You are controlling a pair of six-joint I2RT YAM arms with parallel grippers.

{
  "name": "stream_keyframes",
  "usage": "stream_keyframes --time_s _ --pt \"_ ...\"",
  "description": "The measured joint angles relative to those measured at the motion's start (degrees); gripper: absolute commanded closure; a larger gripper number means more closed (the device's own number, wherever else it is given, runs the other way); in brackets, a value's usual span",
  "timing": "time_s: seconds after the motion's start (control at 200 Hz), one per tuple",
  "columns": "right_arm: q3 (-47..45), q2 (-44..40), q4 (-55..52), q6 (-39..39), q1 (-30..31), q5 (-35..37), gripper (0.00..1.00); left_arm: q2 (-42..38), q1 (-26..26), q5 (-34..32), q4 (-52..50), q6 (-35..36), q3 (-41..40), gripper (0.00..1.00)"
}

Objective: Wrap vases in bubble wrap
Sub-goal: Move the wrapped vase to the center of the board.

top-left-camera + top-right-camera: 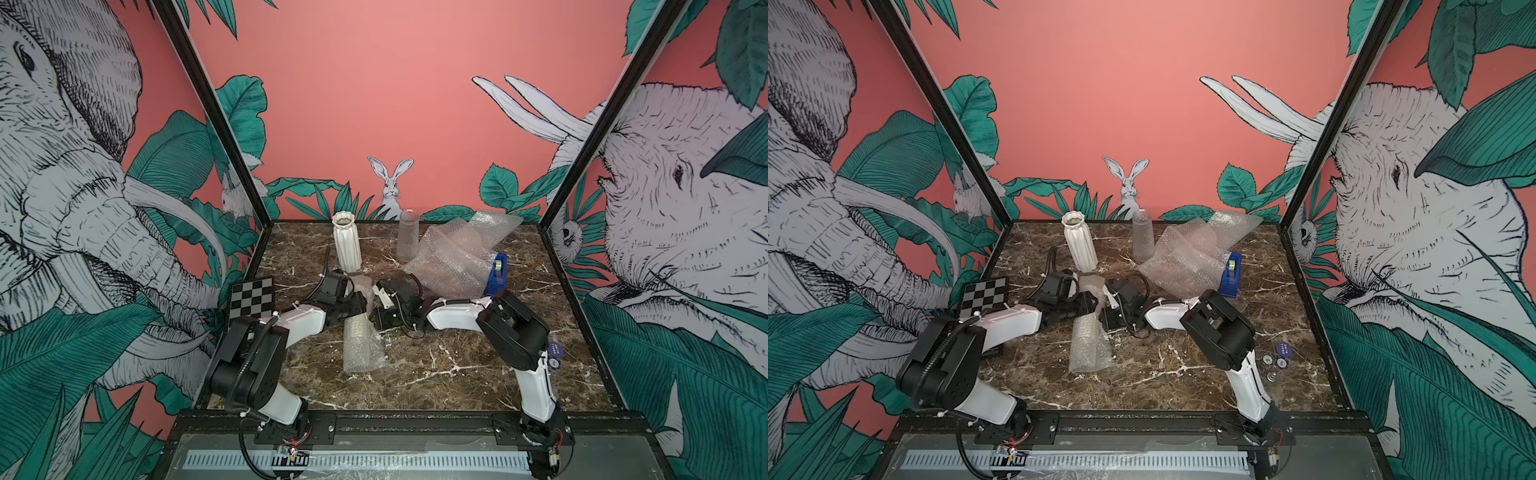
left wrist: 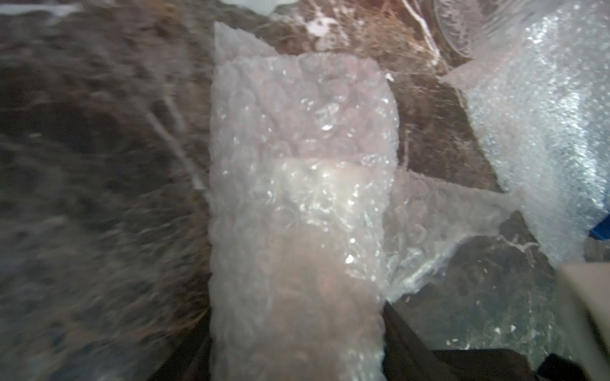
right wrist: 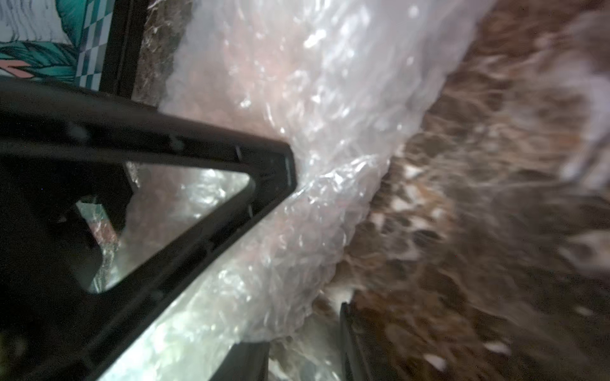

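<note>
Bubble-wrap roll [image 1: 360,343] lies flat on the marble tabletop [image 1: 449,374], centre of both top views, long axis running from mid-frame toward the bottom edge. The left wrist view shows a pale form inside, too blurred to say which vase. A loose flap of wrap sticks out on its lower right side.

Left gripper [image 1: 358,308] sits on the roll's upper end, clamped across it. The right wrist view shows one of its black triangular fingers [image 3: 204,155] pressed into the wrap. In the left wrist view the roll runs straight down to the bottom edge between dark finger shapes.

Right gripper [image 1: 374,307] is just right of the roll at the same end, facing the left one. Its fingertips [image 3: 346,326] stand apart at the bottom of the right wrist view, with marble and a wrap edge in the gap. Nothing pinched that I can see.

Tall white ribbed vase [image 1: 347,243] is upright and bare, upper centre-left of the table, just above the left wrist. Glass cylinder vase [image 1: 408,237] is upright and bare to its right. Spare bubble wrap sheets [image 1: 453,257] are heaped right of the glass; contact unclear. Blue tape dispenser [image 1: 497,274] is at the heap's right edge. Checkerboard card [image 1: 252,296] is at the table's left edge, purple round tags [image 1: 555,353] at the right edge.
</note>
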Motion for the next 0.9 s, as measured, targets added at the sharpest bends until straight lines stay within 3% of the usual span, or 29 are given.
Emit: stream_keyframes --time_s 0.18,0.325,0.55,0.735,0.9 --pt "-0.37 -1.81 -0.98 -0.85 0.04 1.31 0.50 -2.38 6.60 -0.79 -3.06 0.55 -1.03 0.49" --pt "-8.17 -10.67 -2.29 -1.70 -4.17 4.44 0.46 -1.33 10.69 -2.84 -5.99 1.99 1.44 0.49" --pt "-17.86 -27.82 -6.69 -5.99 -9.07 11.08 0.39 5.81 16.50 -7.61 -10.82 5.29 10.93 0.49" --pt "-23.34 -37.86 -11.26 -8.59 -10.86 15.80 0.40 12.85 21.22 -9.99 -12.72 8.02 20.04 0.48" --pt "-27.67 -42.66 -13.68 -9.14 -13.90 19.04 0.29 17.92 22.08 -10.82 -14.80 10.32 27.41 0.38"
